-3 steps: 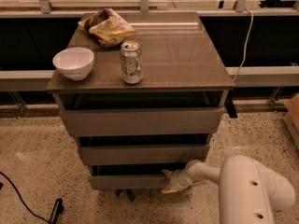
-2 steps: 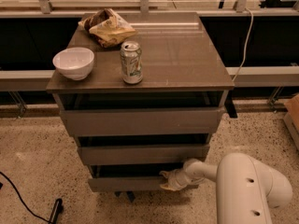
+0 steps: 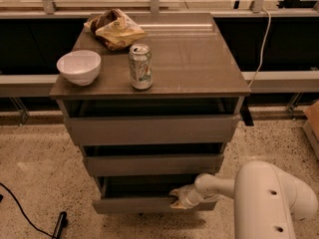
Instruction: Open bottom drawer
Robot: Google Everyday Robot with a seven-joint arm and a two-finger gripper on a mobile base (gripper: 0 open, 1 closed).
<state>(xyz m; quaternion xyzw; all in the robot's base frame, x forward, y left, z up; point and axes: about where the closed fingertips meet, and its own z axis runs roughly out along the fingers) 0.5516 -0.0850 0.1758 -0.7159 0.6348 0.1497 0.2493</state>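
Observation:
The bottom drawer (image 3: 134,203) is the lowest, slimmest grey-brown front of the cabinet, near the floor. It stands pulled out a little, with a dark gap above its front edge. My gripper (image 3: 176,199) is at the right part of that drawer's top edge, at the end of my white arm (image 3: 269,203), which comes in from the lower right. The mid-sized front (image 3: 152,163) and the tallest top front (image 3: 149,128) sit above it.
On the cabinet top (image 3: 199,63) stand a white bowl (image 3: 79,66), a soda can (image 3: 140,66) and a crumpled chip bag (image 3: 115,28). A black cable (image 3: 20,208) lies on the speckled floor at the left. A cardboard box edge (image 3: 313,123) is at the right.
The bottom drawer has slid out slightly toward the camera, and my gripper has moved with its front edge, a little left and outward.

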